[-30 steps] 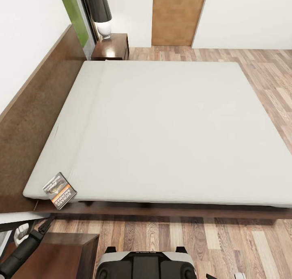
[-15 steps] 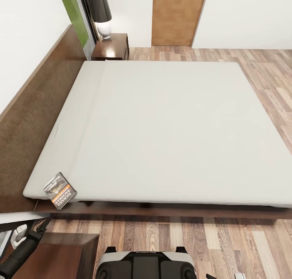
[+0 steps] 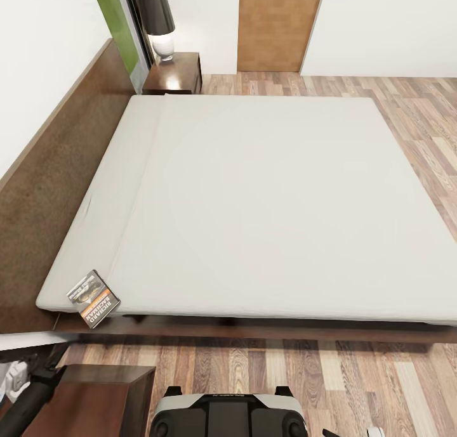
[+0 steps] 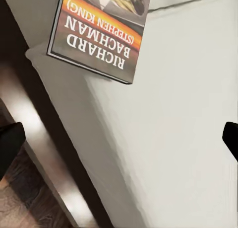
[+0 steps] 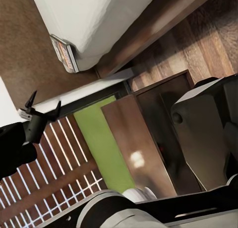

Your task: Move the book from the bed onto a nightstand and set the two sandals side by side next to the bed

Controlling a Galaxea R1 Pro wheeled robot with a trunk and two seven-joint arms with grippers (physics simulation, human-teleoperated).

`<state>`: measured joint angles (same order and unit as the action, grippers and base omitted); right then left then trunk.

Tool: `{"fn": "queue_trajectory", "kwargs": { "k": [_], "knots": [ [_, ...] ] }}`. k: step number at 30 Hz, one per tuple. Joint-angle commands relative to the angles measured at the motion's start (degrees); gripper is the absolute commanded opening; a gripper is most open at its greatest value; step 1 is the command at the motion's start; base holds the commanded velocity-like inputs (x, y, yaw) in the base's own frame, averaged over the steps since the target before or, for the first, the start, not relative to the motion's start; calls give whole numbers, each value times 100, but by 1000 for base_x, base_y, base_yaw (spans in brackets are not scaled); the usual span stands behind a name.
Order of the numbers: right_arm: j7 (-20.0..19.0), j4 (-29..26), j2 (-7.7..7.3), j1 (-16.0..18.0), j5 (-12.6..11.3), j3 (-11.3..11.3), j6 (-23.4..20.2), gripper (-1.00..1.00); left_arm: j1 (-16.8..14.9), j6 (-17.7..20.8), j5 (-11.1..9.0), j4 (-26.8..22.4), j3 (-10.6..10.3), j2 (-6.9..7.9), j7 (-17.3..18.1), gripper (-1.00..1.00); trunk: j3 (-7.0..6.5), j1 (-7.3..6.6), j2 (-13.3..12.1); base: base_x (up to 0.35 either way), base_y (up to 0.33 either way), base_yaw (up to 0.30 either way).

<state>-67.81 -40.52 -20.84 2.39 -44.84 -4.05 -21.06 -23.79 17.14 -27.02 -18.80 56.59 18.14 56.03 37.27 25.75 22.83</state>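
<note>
Book (image 3: 93,298) sits flat on the bed's (image 3: 266,202) near headboard-side corner, nightstand (image 3: 105,399) right beside it for a short transfer; left gripper (image 4: 119,138) fingers spread wide, empty, facing the book; right fingers' state can't be told.

The left arm (image 3: 28,399) reaches forward low at the head view's lower left corner, its dark forearm angled up toward the white wrist. The left claw (image 5: 42,109) shows from the right wrist camera with its two thin fingers spread apart and nothing between them. In the left wrist view, the dark fingertips (image 4: 10,143) sit at opposite edges, wide apart.
</note>
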Motion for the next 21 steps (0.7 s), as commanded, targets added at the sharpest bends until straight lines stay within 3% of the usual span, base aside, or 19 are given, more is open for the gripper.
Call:
{"fn": "queue_trajectory", "kwargs": {
  "k": [1,7,9,12,13,21],
  "knots": [
    [-2,0,-7,3,-60,-26,-55,100,-3,71,-35,9,25,0,15,100,6,3,8,0,0,0],
    [-4,0,-7,6,-60,-26,-53,100,-2,214,-73,9,74,-8,62,100,6,3,8,0,0,0],
    [-3,0,-7,4,-60,-26,-49,100,-9,511,-77,-34,79,-12,240,100,6,3,8,0,0,0],
    [1,0,-7,5,-60,-26,-48,100,-14,575,-76,-48,76,-12,518,100,6,3,8,0,0,0],
    [4,0,-7,3,-60,-26,-47,100,-19,614,-76,-64,72,-13,846,100,6,3,8,0,0,0],
    [4,0,-7,5,-60,-26,-47,100,-20,623,-70,-87,71,-13,1424,100,6,3,8,0,0,0]
  ]
}}
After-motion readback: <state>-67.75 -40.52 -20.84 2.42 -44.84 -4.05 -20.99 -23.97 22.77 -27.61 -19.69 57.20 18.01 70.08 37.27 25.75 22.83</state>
